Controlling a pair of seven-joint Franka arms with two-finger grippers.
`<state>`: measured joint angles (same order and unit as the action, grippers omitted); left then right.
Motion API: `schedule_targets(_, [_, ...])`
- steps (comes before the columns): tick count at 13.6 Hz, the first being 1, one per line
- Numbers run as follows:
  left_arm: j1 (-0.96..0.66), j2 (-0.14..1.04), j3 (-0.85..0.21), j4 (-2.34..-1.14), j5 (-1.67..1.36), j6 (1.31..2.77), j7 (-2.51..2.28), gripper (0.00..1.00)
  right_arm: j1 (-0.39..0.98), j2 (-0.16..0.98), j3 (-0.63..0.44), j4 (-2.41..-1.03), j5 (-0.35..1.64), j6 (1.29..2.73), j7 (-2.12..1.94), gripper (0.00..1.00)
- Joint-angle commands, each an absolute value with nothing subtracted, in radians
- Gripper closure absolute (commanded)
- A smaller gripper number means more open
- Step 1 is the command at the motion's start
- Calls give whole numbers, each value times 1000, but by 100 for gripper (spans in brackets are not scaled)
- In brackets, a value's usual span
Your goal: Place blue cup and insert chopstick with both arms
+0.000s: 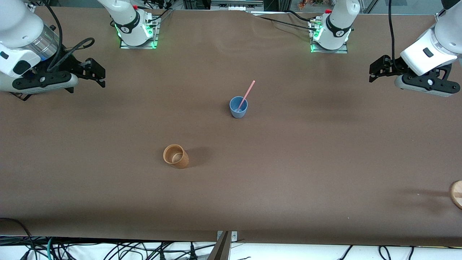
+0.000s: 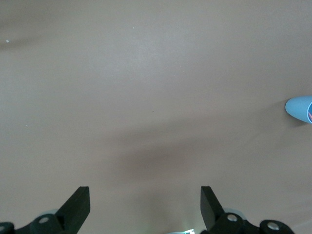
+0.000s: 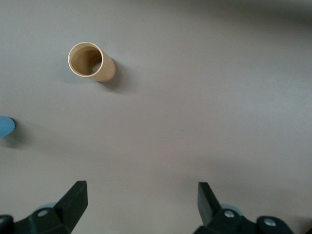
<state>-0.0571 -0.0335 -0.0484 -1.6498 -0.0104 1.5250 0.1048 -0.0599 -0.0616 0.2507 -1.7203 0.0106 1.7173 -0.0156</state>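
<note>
Chopstick, a thin straight pink stick, is leaning in the small matte dusty-blue cup, which is standing upright mid-worktop; both look light and stiff, the cup best taken across its rim, the stick near its free upper end. Both arms are waiting, the left gripper over the left arm's end of the brown worktop and the right gripper over the right arm's end, jaws of each standing wide and empty. Nearer the front camera, a tan-orange tapered cup is sitting well apart, with a round wooden piece at the edge, neither blocking any reach.
</note>
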Motion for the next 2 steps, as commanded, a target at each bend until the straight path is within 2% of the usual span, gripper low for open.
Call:
schedule_targets(1, [-61, -37, -46, -1634, 11, 1512, 115, 0, -71, -94, 259, -1741, 12, 1710, -37, 0])
schedule_targets(2, [-61, -37, -46, -1634, 11, 1513, 115, 0, -71, -95, 258, -1741, 12, 1700, -40, 0])
